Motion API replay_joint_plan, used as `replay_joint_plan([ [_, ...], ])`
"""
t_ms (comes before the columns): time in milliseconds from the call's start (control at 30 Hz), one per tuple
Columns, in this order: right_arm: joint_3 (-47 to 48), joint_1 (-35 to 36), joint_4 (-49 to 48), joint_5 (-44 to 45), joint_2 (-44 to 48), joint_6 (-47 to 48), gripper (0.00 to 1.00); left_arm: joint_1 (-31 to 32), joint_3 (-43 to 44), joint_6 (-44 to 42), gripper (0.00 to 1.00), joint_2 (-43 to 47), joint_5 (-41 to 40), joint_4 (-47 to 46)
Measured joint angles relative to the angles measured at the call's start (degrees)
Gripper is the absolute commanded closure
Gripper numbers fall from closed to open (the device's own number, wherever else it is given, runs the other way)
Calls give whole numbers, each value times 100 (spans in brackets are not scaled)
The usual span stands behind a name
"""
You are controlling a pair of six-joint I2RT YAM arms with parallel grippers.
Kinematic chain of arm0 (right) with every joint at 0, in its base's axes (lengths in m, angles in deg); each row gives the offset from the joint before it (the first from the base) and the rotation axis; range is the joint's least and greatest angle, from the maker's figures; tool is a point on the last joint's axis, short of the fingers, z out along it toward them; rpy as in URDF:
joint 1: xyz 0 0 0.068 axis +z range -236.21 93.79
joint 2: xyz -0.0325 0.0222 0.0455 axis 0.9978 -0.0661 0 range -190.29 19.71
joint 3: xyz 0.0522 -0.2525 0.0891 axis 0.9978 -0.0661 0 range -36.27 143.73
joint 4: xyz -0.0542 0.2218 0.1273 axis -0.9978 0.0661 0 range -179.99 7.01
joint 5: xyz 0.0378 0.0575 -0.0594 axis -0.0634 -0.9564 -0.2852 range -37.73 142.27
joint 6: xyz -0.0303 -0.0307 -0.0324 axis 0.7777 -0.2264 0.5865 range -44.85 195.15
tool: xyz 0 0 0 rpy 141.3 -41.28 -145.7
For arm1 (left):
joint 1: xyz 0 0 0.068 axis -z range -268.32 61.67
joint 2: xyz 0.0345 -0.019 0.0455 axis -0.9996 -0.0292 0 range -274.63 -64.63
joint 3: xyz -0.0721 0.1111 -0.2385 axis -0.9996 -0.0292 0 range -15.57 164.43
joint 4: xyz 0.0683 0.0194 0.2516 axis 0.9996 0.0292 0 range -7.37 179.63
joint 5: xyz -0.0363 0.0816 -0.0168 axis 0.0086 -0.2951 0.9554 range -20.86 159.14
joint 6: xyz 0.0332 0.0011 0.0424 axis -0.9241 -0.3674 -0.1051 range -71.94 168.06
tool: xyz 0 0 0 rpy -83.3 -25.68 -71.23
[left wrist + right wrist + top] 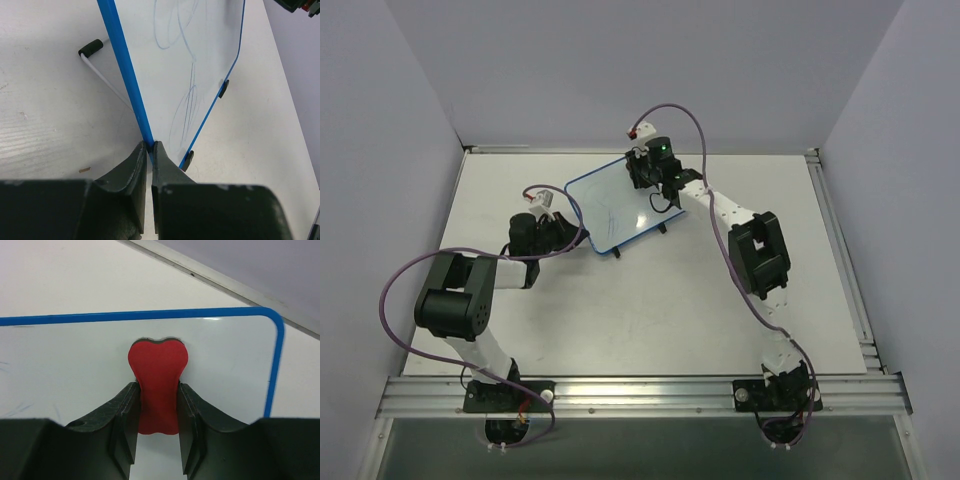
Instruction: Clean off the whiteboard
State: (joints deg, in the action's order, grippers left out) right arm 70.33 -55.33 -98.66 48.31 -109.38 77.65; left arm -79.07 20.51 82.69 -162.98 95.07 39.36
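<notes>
The flat white whiteboard point(610, 208) with thin blue rim stood tilted on its feet at the far middle of the white table point(650, 320), between both arms. Faint blue scribbles point(186, 107) covered it, so erasing seemed hardly begun. The left gripper point(151, 146) pinched the rim. The right gripper point(158, 390) clamped a small red eraser point(158, 362) near the board's corner; contact unclear. Plain grey walls point(620, 60) on approx. three sides.

The whiteboard point(610, 210) is a white rectangle with a thin blue rim and rounded corners. It stands tilted near the far middle of the surface point(670, 310). Two small black feet point(224, 89) line its lower edge and a thin wire leg point(102, 75) props its back. Faint blue scribbles point(187, 107) cross its face.
</notes>
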Motion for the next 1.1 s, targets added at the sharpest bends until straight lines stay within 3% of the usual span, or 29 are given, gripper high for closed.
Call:
replay_joint_plan([
  [333, 103, -339, 291, 59, -2, -2, 96, 4, 2, 0, 98, 9, 2, 17],
  [533, 352, -103, 463, 385, -118, 66, 96, 7, 2, -7, 98, 9, 2, 42],
  [867, 1665, 673, 1335, 542, -693, 363, 97, 24, 9, -35, 98, 9, -20, 63],
  [1100, 1823, 767, 1639, 514, -737, 428, 97, 28, 9, -37, 98, 9, -20, 57],
])
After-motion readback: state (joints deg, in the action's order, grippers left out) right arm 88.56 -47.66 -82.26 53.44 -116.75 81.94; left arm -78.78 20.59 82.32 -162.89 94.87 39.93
